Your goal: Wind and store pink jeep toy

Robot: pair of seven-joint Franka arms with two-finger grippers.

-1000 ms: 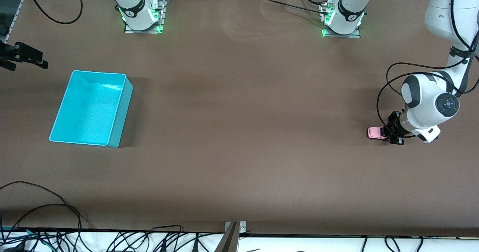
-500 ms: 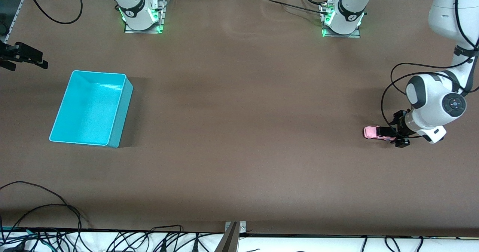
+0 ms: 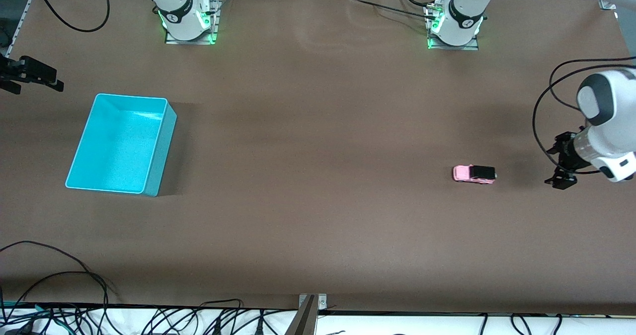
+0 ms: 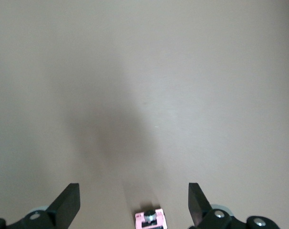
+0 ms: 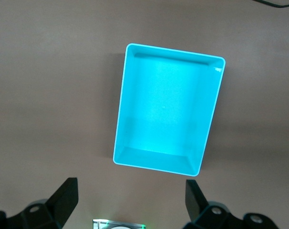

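The pink jeep toy (image 3: pixel 474 174) stands free on the brown table toward the left arm's end, its pink nose pointing toward the cyan bin (image 3: pixel 121 143). My left gripper (image 3: pixel 557 168) is open and empty, apart from the jeep and closer to the table's end. In the left wrist view the jeep (image 4: pixel 150 220) shows small between the open fingers of the left gripper (image 4: pixel 133 194). My right gripper (image 3: pixel 31 72) waits open and empty, high at the right arm's end. Its wrist view, with the right gripper (image 5: pixel 130 191) in it, looks down on the empty bin (image 5: pixel 168 109).
The two arm bases (image 3: pixel 186 14) (image 3: pixel 454 19) stand along the table's edge farthest from the front camera. Cables (image 3: pixel 59 275) lie along the edge nearest to it. A wide stretch of bare brown table lies between the jeep and the bin.
My left gripper let go of the jeep and drew back toward the table's end. The jeep rolled a short way toward the bin. The right arm has not moved.
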